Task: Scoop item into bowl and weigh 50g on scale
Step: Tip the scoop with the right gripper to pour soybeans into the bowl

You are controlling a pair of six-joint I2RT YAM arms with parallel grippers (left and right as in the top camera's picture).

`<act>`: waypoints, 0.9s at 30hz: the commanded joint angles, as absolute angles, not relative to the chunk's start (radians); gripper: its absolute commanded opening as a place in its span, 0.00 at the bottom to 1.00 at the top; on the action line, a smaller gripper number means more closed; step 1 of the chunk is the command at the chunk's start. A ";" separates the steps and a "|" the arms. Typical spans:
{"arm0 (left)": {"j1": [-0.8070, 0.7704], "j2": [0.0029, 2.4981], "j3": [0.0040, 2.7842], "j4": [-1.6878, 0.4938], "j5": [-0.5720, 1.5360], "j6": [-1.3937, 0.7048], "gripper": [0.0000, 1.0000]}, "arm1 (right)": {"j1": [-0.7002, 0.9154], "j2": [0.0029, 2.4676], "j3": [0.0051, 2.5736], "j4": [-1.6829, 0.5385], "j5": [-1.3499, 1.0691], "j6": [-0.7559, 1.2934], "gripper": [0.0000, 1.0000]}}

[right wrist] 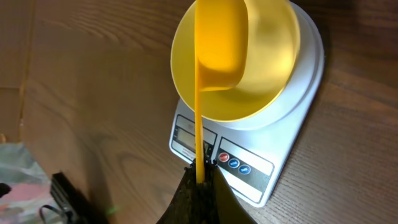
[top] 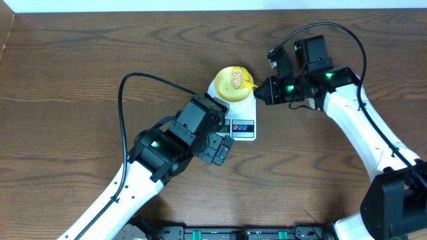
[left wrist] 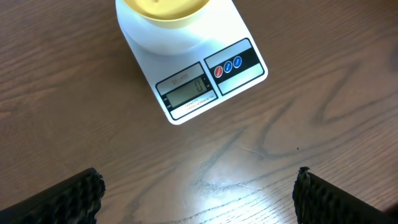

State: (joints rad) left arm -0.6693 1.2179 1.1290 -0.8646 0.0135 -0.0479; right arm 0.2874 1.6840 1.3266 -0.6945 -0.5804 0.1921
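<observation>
The white scale (top: pixel 241 125) stands mid-table with the pale-yellow bowl (top: pixel 227 88) on its top. My right gripper (top: pixel 263 91) is shut on the handle of a yellow scoop (right wrist: pixel 221 50), whose cup hangs over the bowl (right wrist: pixel 273 56). Tan beans, the item (top: pixel 236 79), show from overhead in the scoop's cup. In the right wrist view the gripper (right wrist: pixel 202 171) pinches the thin handle, and the bowl's visible inside looks bare. My left gripper (top: pixel 223 148) is open just in front of the scale (left wrist: pixel 193 81), holding nothing. Its fingers (left wrist: pixel 62 199) are spread wide over bare wood. The display reads zero.
Black cables loop over the table behind each arm. A crumpled, light-coloured thing (right wrist: pixel 12 180) and a black object (right wrist: pixel 68 193) lie at the left edge of the right wrist view. The table's far edge (top: pixel 213 9) runs along the top of the overhead view.
</observation>
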 commanded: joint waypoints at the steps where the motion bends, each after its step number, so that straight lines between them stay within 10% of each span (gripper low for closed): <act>1: -0.666 1.218 1.151 -0.867 0.011 -0.039 0.99 | 0.313 1.689 1.356 -0.698 -0.532 0.142 0.01; 27: -0.666 1.218 1.151 -0.867 0.011 -0.039 0.99 | 0.433 1.689 1.416 -0.776 -0.238 -0.056 0.01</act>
State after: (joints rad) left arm -0.6693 1.2179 1.1290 -0.8646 0.0135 -0.0479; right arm 0.4114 1.6844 1.3785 -0.7700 -0.3103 0.0040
